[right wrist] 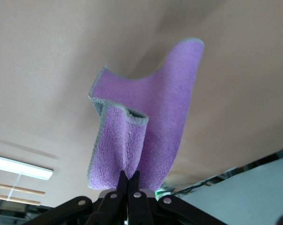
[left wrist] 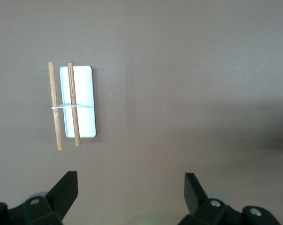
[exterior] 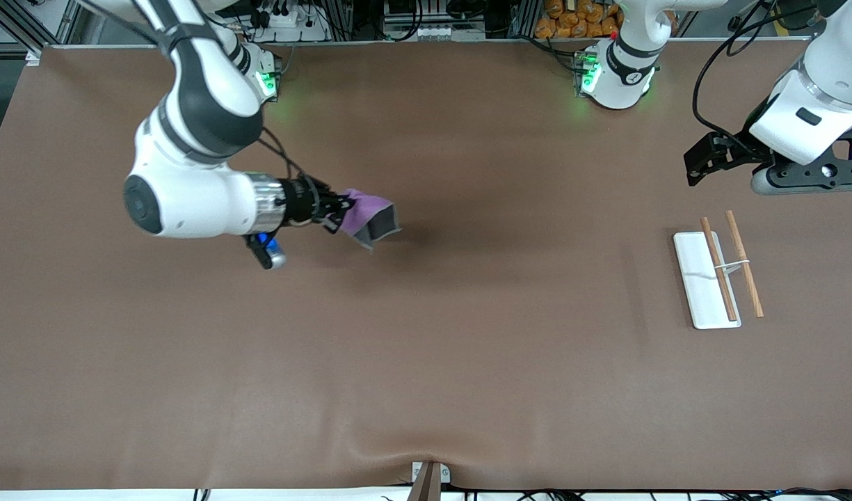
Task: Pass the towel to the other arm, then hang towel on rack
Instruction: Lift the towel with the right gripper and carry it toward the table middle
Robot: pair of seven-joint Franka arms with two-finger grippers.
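- We see the right end effector (exterior: 343, 206) up in the air over the surface (exterior: 426, 362), toward the right arm's end, with the towel (exterior: 370, 217) pinched between its fingers and hanging clear of the surface.
- We see the rack (exterior: 716, 276) lying on the surface toward the left arm's end, well apart from the towel.
- We find the left end effector (exterior: 704, 160) hovering above the surface near the rack, its fingers spread apart, the arm waiting.
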